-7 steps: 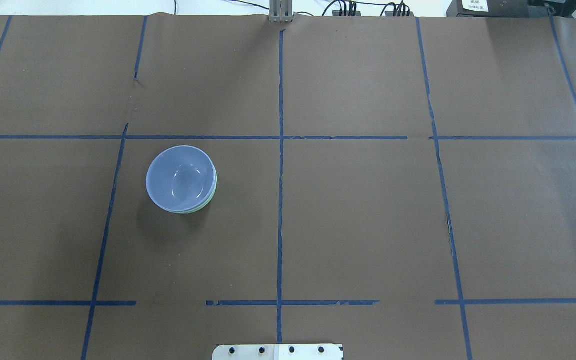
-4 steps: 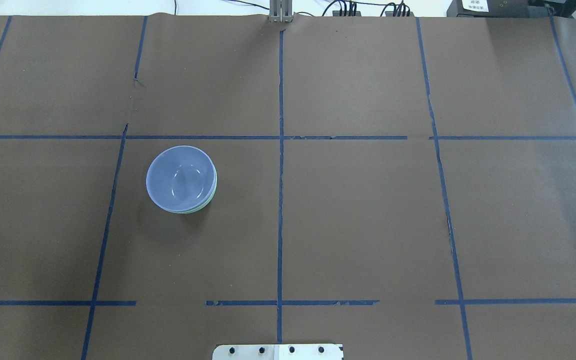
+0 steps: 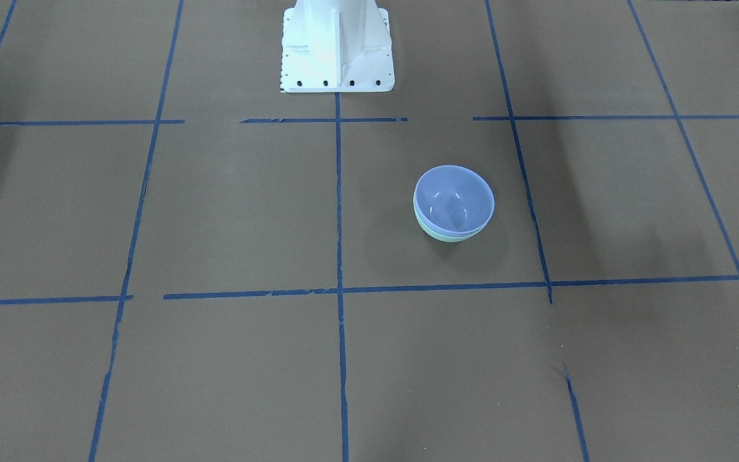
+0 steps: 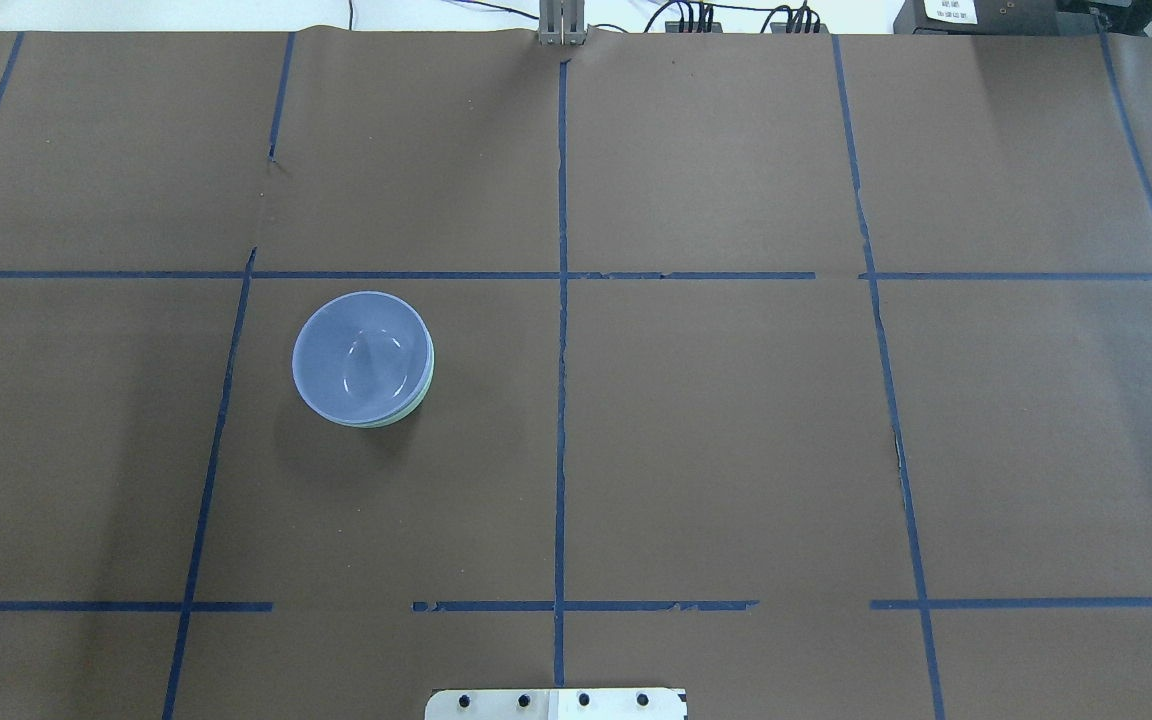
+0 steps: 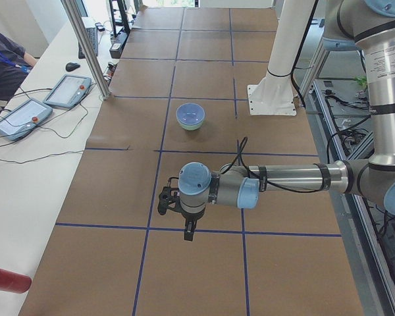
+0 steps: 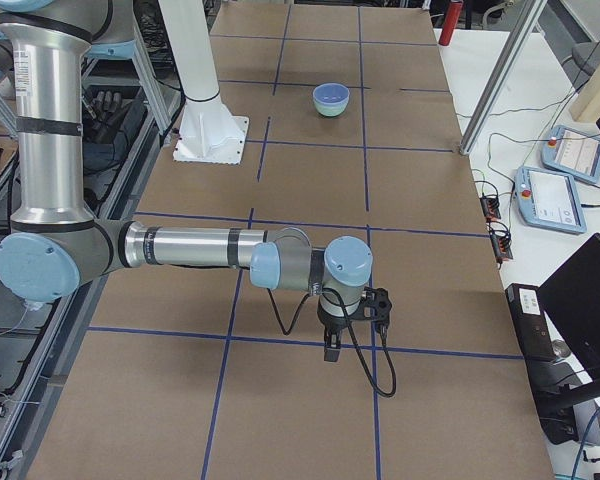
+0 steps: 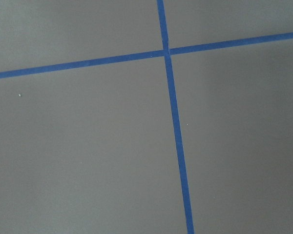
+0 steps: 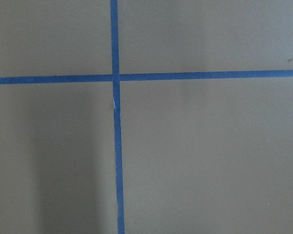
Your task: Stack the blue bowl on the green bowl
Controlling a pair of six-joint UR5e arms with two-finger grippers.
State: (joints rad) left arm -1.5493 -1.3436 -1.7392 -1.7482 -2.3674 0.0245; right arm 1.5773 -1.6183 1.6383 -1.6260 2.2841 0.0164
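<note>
The blue bowl (image 4: 361, 355) sits nested inside the green bowl (image 4: 424, 388) on the brown table, left of the centre line. Only a thin mint rim of the green bowl shows under it. The stack also shows in the front view, blue bowl (image 3: 453, 197) over green bowl (image 3: 445, 235), and in the left side view (image 5: 190, 114). My left gripper (image 5: 188, 234) hangs over the table's left end, far from the bowls. My right gripper (image 6: 330, 350) hangs over the right end. I cannot tell whether either is open or shut. Both wrist views show only taped table.
The white robot pedestal (image 3: 336, 45) stands at the table's near edge. Blue tape lines cross the brown cover. Two control tablets (image 5: 66, 89) and cables lie on the side bench, with a metal post (image 5: 85, 46) and a seated person nearby.
A small dark part at the overhead view's left edge, seen one second ago, has left the view. The stacked bowls have not moved.
</note>
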